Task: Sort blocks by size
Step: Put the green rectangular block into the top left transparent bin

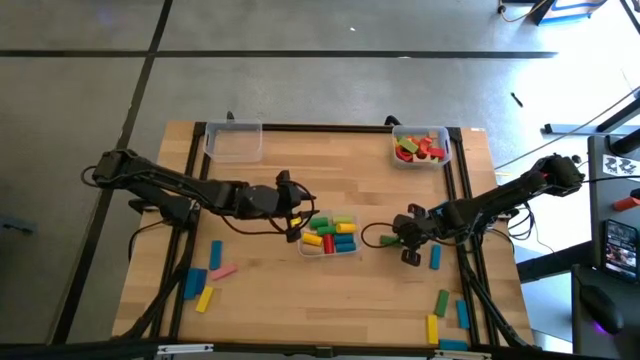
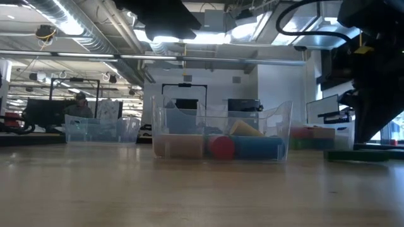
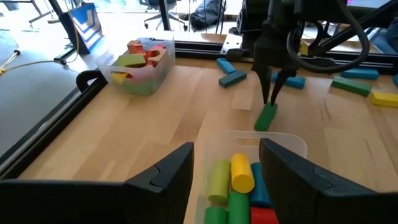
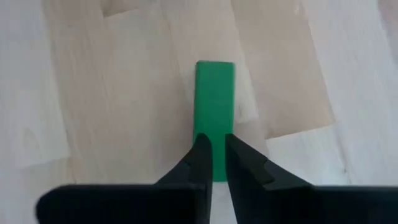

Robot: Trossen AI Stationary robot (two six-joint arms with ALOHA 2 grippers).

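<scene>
Under right tool (image 4: 215,163), green block (image 4: 214,99).

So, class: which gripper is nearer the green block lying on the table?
Right. The right gripper is directly over the green block, jaws shut; the left gripper hovers over the central bin, farther away.

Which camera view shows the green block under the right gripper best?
The right wrist view: the green block fills the frame, right gripper shut above its end. The left wrist view shows it small; so do the high and low views.
</scene>
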